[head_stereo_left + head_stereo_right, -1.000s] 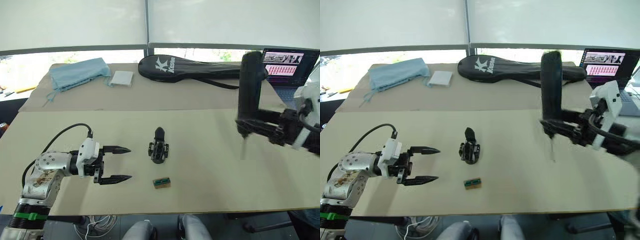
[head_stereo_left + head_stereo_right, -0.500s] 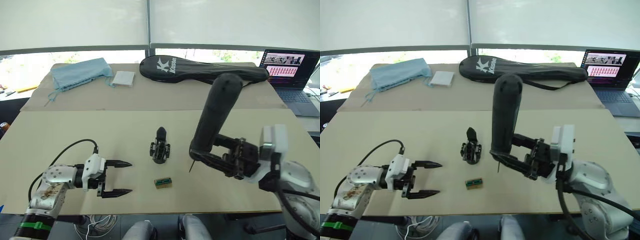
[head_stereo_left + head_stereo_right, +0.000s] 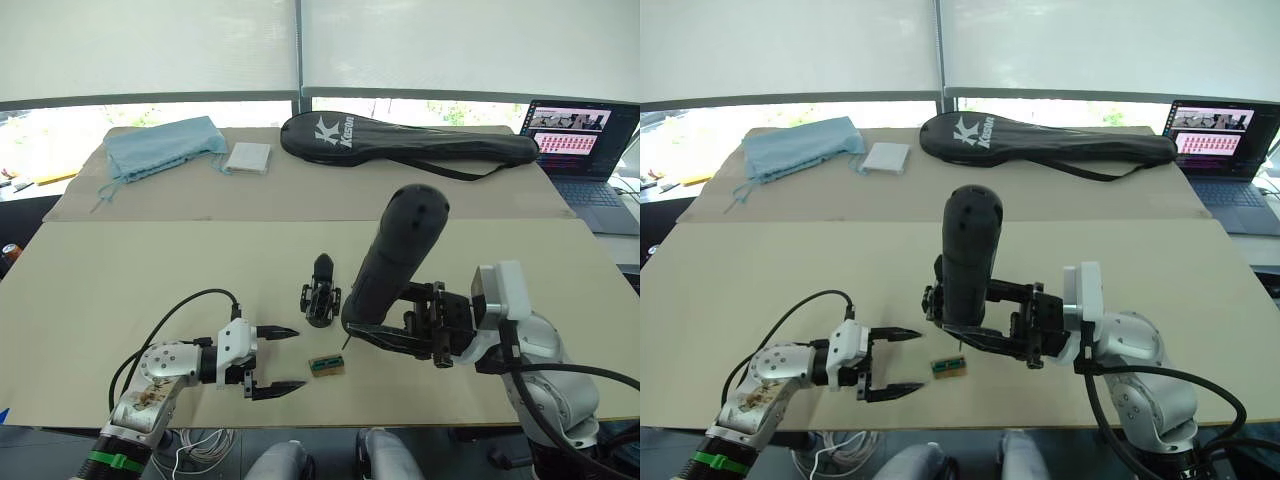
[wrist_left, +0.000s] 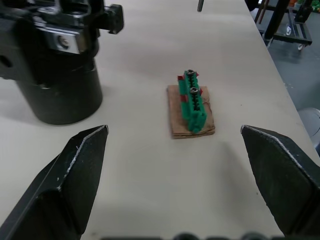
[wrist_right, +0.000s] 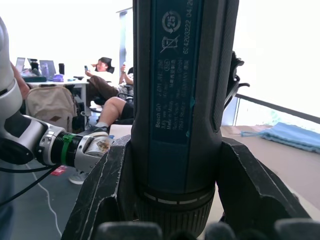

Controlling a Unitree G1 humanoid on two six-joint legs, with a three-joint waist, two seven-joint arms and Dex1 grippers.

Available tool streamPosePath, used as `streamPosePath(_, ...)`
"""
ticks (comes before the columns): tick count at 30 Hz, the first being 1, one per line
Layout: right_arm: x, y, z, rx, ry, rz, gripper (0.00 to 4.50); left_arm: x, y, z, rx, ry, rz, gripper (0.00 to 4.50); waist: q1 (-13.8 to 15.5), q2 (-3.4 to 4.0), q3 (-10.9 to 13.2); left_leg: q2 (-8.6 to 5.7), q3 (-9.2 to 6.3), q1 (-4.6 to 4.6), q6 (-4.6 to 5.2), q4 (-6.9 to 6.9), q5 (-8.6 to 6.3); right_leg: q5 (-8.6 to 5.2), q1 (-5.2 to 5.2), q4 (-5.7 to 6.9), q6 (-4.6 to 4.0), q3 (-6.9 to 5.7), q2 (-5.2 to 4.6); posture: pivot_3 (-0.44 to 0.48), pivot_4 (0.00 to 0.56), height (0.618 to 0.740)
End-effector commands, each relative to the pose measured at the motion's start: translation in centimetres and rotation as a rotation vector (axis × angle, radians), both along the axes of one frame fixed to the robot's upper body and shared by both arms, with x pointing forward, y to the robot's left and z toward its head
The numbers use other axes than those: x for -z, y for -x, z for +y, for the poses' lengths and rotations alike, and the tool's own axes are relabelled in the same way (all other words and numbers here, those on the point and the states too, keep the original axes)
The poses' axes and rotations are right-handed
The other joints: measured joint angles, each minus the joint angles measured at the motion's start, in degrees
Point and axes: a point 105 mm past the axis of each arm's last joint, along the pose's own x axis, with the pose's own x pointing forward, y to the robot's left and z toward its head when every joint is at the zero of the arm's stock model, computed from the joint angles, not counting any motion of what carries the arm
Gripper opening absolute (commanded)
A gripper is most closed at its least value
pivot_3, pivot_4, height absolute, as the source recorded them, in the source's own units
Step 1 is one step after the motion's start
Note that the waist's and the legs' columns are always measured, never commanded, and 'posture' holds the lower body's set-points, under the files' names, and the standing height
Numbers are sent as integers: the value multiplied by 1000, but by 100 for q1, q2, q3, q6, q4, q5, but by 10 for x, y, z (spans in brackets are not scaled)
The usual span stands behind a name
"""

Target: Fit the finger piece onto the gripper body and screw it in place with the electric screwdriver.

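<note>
On a beige table [image 3: 120, 270], the right gripper [image 3: 400, 322] clamps the electric screwdriver [image 3: 395, 262] upright, just right of the gripper body [image 3: 321, 295]; the left gripper [image 3: 275, 360] gapes empty.

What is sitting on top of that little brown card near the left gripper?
On the brown card lies a green block with two screws showing at its far end. The block covers the card's middle, hiding whatever is beneath it.

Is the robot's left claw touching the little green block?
Apart. In the left wrist view, the left gripper is open and bare table shows between each of its fingers and the green block, which sits ahead of them.
</note>
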Motion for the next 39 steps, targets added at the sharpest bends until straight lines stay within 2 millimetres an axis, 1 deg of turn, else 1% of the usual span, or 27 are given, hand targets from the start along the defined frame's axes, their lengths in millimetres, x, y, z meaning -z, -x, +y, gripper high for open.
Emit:
streamPosePath(1, -11, 7, 6, -38, -15, -101, 1900, -2, 6, -11, 59, 7, -20, 4500, 0, 0, 0, 0, 0, 0, 0, 0, 0, 0, 0, 1, 0, 0, 0, 0, 150, 740)
streamPosePath(5, -9, 8, 10, -47, -19, -104, 1900, 3, 0, -15, 45, -3, -14, 4500, 1, 0, 0, 0, 0, 0, 0, 0, 0, 0, 0, 0, 0, 0, 0, 0, 150, 740)
streamPosePath(8, -8, 8, 13, -43, -18, -102, 1900, -2, -9, -16, -7, 19, -8, 4500, 6, 0, 0, 0, 0, 0, 0, 1, 0, 0, 1, 1, 0, 0, 0, 0, 150, 740)
streamPosePath(14, -4, 3, 12, -21, -2, -95, 1900, 2, 2, -21, 56, 12, -1, 4500, 3, 0, 0, 0, 0, 0, 0, 0, 0, 0, 0, 1, 0, 0, 0, 0, 150, 740)
streamPosePath(23, 3, 2, 13, -18, 26, -91, 1900, 9, 7, -32, 98, 5, -4, 4500, 12, 1, -1, 0, 0, 2, 0, 1, 0, 0, 3, 0, 0, 0, -2, 0, 150, 740)
streamPosePath(32, 9, 4, 14, -22, 52, -78, 1900, 15, 1, -40, 110, -14, -14, 4500, 45, 3, -3, -2, 0, 5, 0, 1, 0, 0, 8, -1, 1, 0, -3, 0, 150, 740)
streamPosePath(39, 9, 4, 11, -19, 61, -94, 1900, 17, 0, -39, 111, -22, -7, 4500, 59, 3, -4, -3, 0, 8, 1, 2, 0, 0, 11, 0, 1, 1, -4, 0, 150, 740)
